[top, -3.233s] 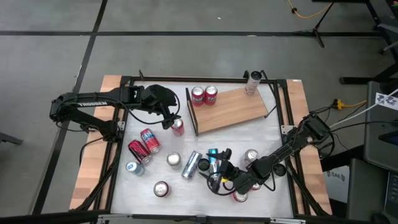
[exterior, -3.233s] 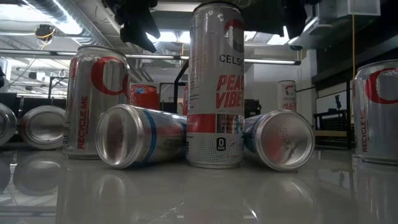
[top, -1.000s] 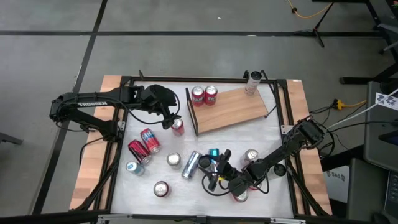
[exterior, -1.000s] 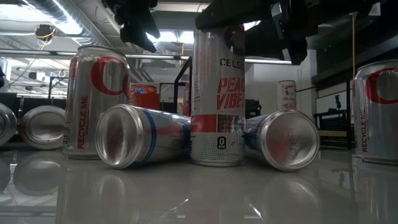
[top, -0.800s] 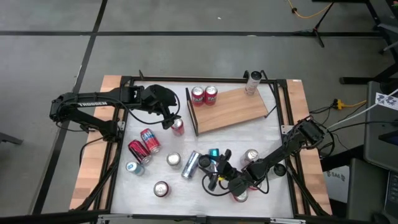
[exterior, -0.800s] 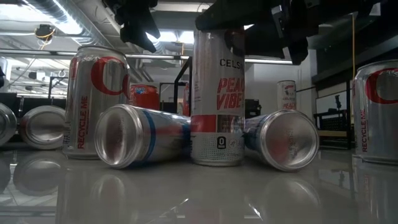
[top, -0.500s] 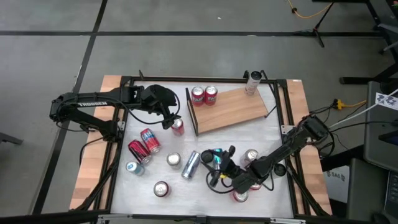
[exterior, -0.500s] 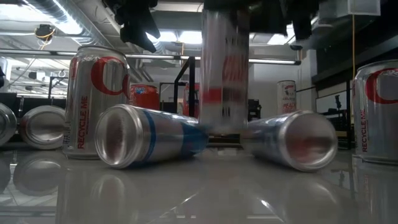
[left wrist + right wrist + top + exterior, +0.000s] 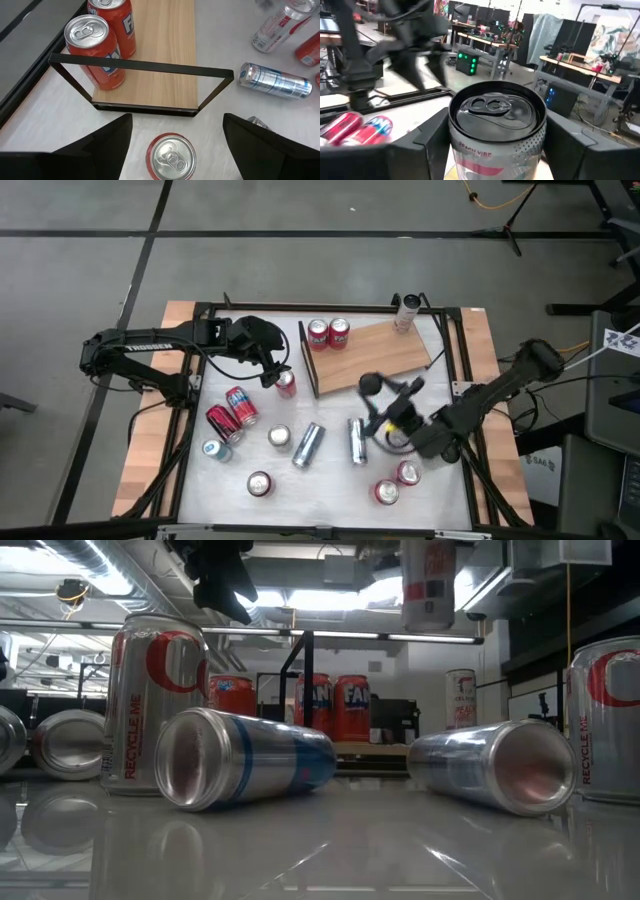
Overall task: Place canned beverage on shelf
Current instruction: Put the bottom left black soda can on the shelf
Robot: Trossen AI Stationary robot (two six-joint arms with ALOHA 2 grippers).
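Right hand [image 9: 492, 150] pinches the tall slim silver can [image 9: 495, 132] aloft just off the shelf [image 9: 375, 355] edge facing the desk's middle; a slack grip or hasty lowering risks tipping it, while the left hand [image 9: 172, 137], spread, straddles a red can [image 9: 170, 156].

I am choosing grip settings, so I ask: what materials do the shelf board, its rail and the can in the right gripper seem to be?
Shelf: likely wood or laminate, matte, with visible light grain. Rail: probably thin dark metal, a flat black strip. Can held in the right gripper: apparently aluminium, with a shiny black lid and pull-tab.
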